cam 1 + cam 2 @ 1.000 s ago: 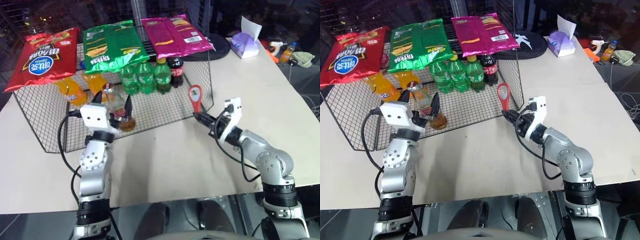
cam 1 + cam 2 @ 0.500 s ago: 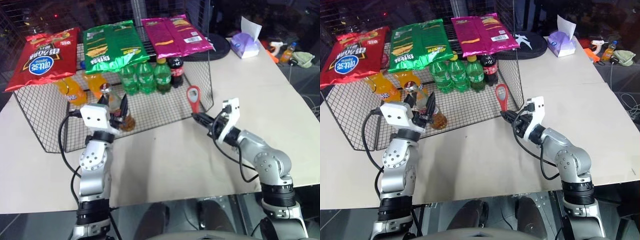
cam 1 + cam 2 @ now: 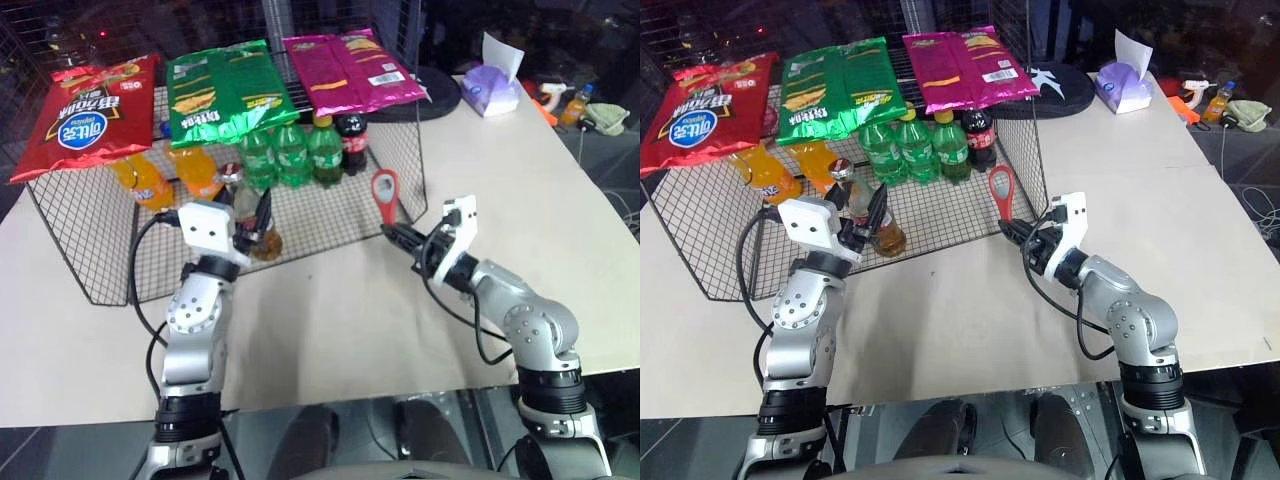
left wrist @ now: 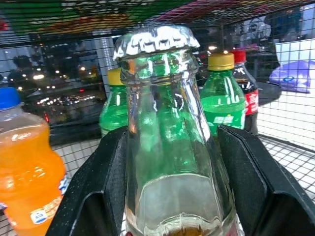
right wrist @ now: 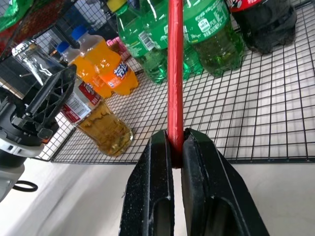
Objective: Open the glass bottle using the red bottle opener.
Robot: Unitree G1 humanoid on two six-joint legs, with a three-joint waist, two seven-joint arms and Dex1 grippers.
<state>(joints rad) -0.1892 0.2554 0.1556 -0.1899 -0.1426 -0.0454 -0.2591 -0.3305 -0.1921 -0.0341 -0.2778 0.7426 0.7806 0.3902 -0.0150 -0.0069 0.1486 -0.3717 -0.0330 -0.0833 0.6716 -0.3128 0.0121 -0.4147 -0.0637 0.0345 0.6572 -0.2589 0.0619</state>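
The glass bottle (image 3: 250,215) leans at the front of the wire rack (image 3: 90,250), near the orange and green bottles. The left hand (image 3: 246,215) has its fingers on both sides of the bottle, holding it. The cap (image 4: 155,40) is on. The right hand (image 3: 395,233) is squeezed shut on the handle of the red bottle opener (image 3: 385,196), ring end up, well apart from the bottle. To do this well, keep the bottle steady and bring the ring slowly under the cap's edge.
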